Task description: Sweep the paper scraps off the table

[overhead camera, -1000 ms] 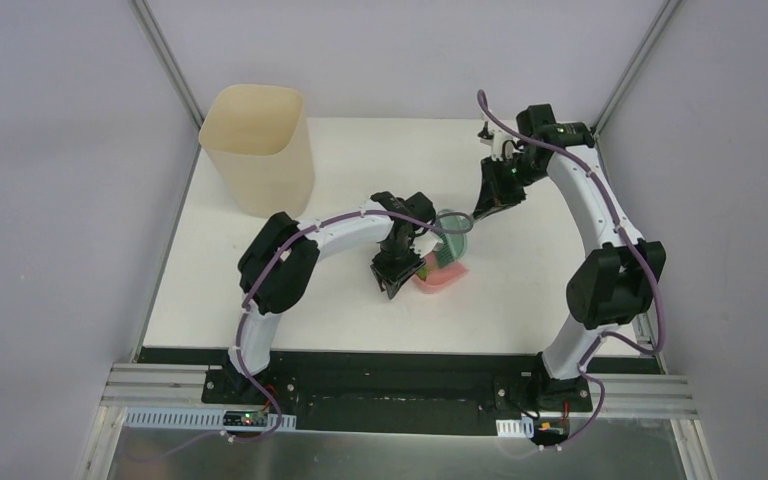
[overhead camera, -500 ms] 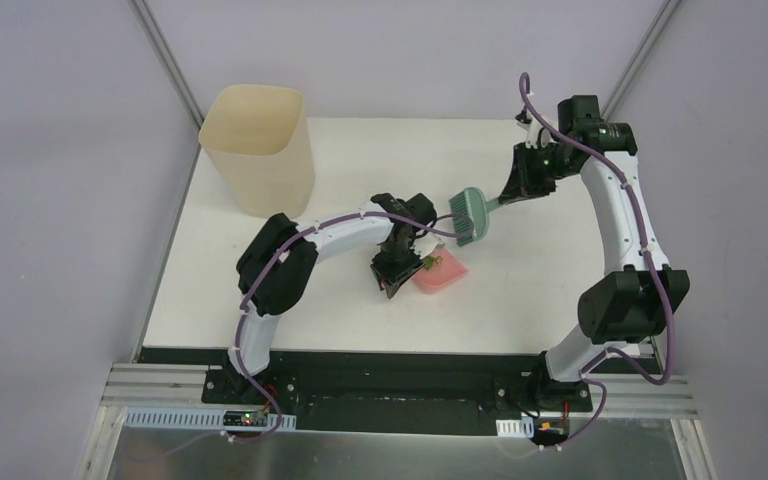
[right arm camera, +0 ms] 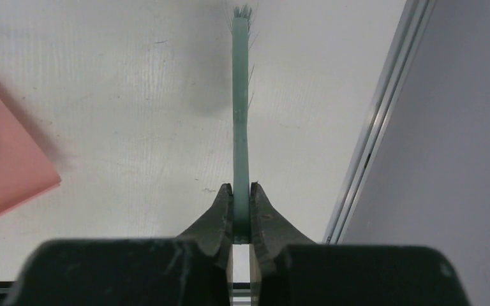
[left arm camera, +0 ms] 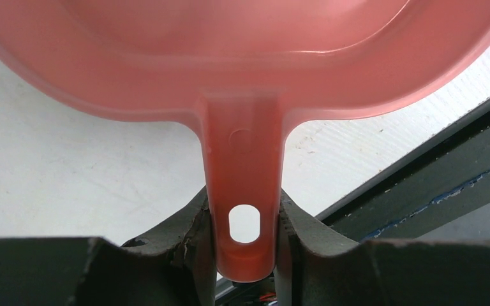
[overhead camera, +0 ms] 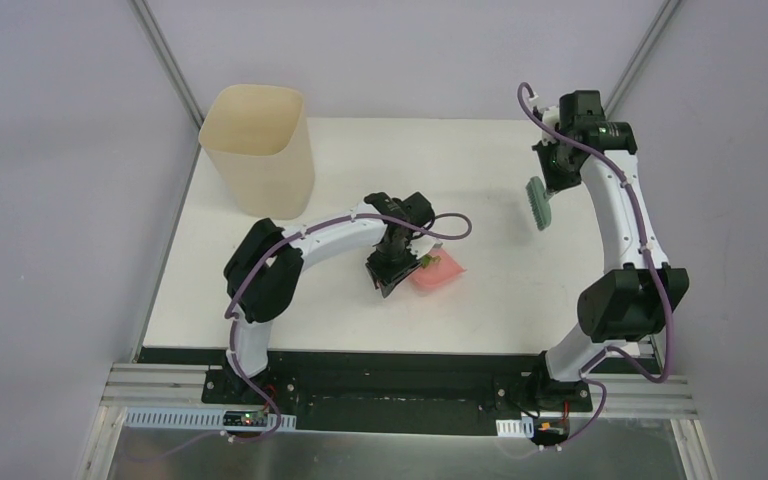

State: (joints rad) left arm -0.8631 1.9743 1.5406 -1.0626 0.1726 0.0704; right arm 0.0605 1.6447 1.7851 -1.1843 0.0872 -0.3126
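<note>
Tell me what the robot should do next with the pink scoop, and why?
Probably lift the dustpan toward the cream bin. The left gripper is shut on its handle, a green scrap lies in it, no loose scraps show on the table, and the right gripper holds the brush aside.

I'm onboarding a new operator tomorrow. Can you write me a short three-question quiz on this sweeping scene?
1. True or false: the teal brush lies inside the dustpan.
2. Multiple choice: on the table, the cream bin stands at the A) far-left corner, B) far-right corner, C) middle of the near edge.
3. Fill in: the left gripper is shut on the dustpan's ____.

Key:
1. False. The right gripper holds it, well apart from the dustpan.
2. A.
3. Handle.
</note>
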